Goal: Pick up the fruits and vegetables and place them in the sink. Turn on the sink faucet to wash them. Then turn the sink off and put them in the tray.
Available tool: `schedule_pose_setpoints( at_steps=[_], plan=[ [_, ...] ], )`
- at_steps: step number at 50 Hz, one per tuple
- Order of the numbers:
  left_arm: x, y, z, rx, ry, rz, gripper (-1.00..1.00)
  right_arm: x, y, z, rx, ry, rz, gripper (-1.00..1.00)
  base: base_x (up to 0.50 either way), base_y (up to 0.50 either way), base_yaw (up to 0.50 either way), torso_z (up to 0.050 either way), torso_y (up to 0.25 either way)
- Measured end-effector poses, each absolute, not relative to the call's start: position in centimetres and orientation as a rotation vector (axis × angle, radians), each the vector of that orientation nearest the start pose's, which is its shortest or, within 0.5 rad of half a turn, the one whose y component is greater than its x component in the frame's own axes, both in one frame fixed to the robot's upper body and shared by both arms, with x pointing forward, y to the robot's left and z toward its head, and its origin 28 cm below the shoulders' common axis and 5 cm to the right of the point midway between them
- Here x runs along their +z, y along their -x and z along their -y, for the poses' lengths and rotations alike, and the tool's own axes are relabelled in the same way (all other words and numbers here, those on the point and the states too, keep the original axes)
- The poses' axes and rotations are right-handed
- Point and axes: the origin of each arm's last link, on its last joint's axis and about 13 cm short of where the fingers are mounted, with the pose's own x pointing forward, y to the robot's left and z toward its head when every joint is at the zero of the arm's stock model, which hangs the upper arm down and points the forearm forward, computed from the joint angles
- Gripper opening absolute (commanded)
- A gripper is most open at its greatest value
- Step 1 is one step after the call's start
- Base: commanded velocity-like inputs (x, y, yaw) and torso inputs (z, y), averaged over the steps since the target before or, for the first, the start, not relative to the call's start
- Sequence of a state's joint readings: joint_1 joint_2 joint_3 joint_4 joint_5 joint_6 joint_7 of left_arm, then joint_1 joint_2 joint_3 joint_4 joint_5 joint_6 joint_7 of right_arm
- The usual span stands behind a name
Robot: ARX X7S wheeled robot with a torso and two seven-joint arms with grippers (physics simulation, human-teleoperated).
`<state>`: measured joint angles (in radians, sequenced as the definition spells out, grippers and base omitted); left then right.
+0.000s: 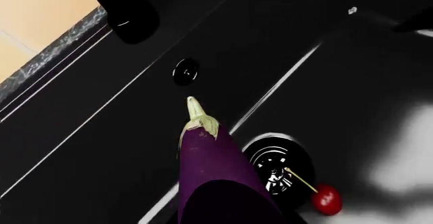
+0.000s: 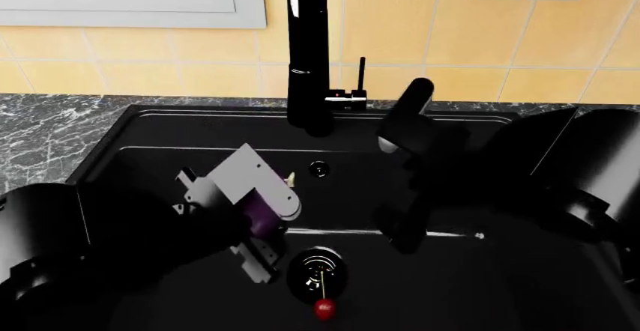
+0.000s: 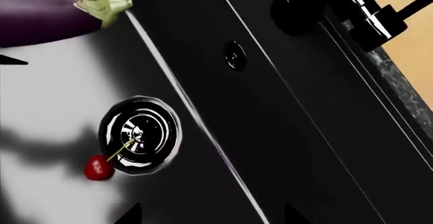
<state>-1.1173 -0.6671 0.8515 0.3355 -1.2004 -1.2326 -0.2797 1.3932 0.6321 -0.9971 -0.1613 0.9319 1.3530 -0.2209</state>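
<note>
My left gripper [image 2: 255, 222] is shut on the purple eggplant [image 1: 210, 158], whose green stem cap [image 2: 290, 178] points toward the back wall of the sink [image 2: 150, 166]. The eggplant hangs inside the black basin, near the round drain [image 2: 318, 267]. On the basin floor beside the drain lies the red cherry [image 2: 324, 308], also seen as the cherry [image 3: 99, 168] with its stem over the drain [image 3: 139, 135]. My right gripper [image 3: 211, 219] is open over the sink's right half, with nothing between its fingertips. The black faucet [image 2: 308, 54] stands behind the basin with its lever [image 2: 360, 76] upright. The tray is out of view.
A grey marble counter [image 2: 50, 132] borders the sink on the left and back. A yellow tiled wall [image 2: 450, 39] rises behind it. The overflow hole [image 2: 318, 169] sits in the basin's back wall. My right arm [image 2: 560, 174] reaches in from the right.
</note>
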Motion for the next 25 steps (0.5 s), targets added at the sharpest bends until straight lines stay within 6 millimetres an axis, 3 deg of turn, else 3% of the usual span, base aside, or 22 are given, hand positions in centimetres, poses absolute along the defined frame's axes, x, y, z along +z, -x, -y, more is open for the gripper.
schedule_pose_setpoints(
  at_steps=[25],
  plan=[
    [16.2, -26.5, -20.1, -0.653, -0.482, -0.708, -1.0, 27.0, -30.3, 13.4, 0.678, 0.69, -0.612, 1.0, 0.0, 0.0, 0.0, 0.0, 0.0]
  ],
)
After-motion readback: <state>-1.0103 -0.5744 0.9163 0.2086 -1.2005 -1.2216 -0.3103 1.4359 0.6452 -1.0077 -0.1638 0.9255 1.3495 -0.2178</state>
